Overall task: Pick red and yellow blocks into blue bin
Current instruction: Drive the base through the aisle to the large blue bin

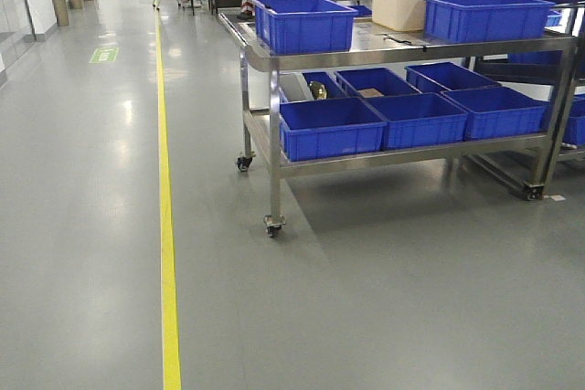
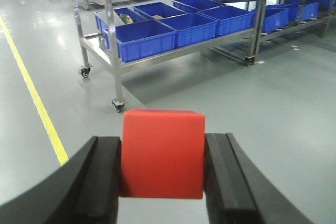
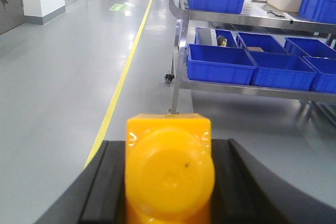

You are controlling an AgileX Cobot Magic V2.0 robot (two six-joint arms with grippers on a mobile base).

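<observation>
One red block (image 2: 163, 156) sits pinched between the jaws of your left gripper (image 2: 163, 148); one yellow studded brick (image 3: 169, 174) sits pinched between the jaws of your right gripper (image 3: 169, 153).

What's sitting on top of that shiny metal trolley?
In the front view, the trolley's top shelf carries a left blue bin, a right blue bin and a cream tub between them. Their walls hide anything inside.

Bright, even light; floor (image 1: 119, 116) glare
</observation>
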